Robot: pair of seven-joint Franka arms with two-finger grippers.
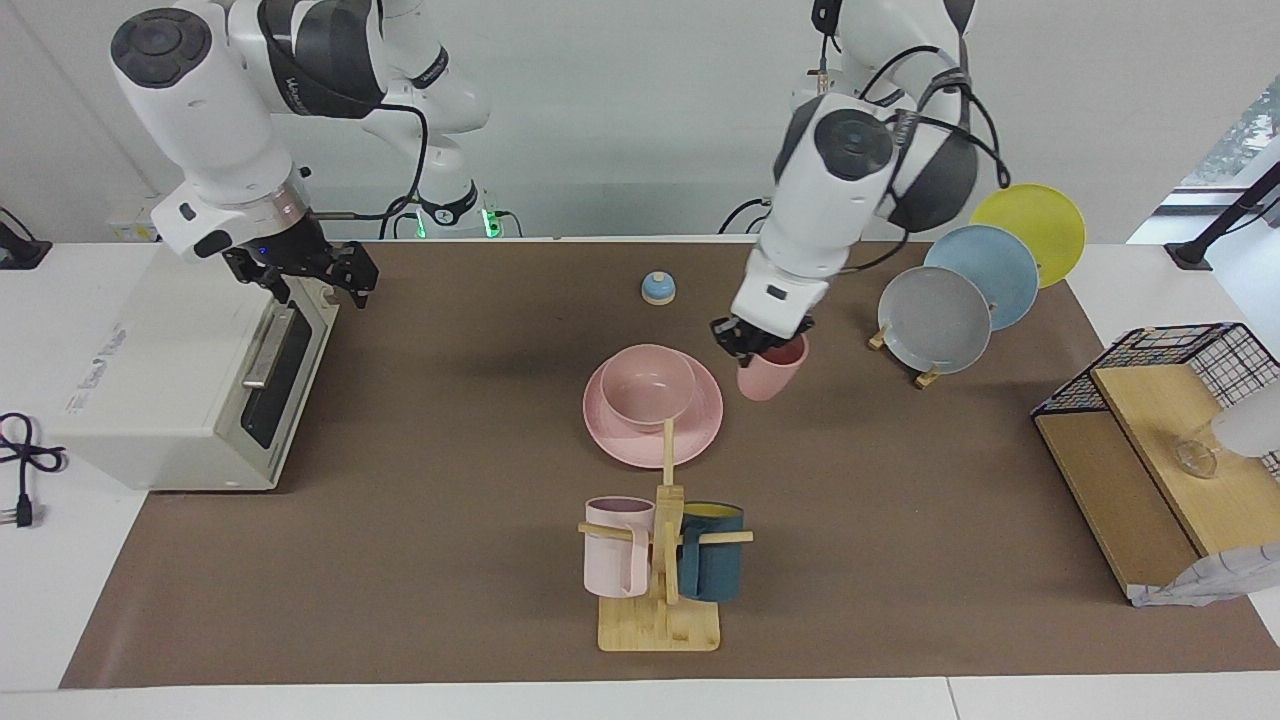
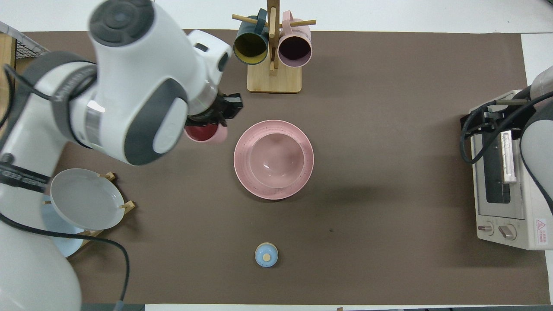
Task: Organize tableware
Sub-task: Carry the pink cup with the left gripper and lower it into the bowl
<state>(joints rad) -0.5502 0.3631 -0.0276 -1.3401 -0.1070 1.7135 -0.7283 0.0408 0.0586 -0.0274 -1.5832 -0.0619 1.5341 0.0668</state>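
Note:
The pink bowl (image 1: 647,383) (image 2: 276,160) sits on the pink plate (image 1: 700,420) (image 2: 244,172) at the table's middle. My left gripper (image 1: 752,343) (image 2: 220,113) is shut on the rim of the pink cup (image 1: 771,372) (image 2: 206,133) and holds it tilted in the air just beside the plate, toward the left arm's end. My right gripper (image 1: 335,272) (image 2: 475,123) hangs over the toaster oven's front top edge and waits.
A mug rack (image 1: 660,560) (image 2: 273,65) with a pale pink and a teal mug stands farther from the robots than the plate. A blue bell (image 1: 658,288) (image 2: 266,254) lies nearer. A plate rack (image 1: 960,290) (image 2: 84,203), toaster oven (image 1: 190,390) (image 2: 503,190) and wire shelf (image 1: 1170,420) flank the ends.

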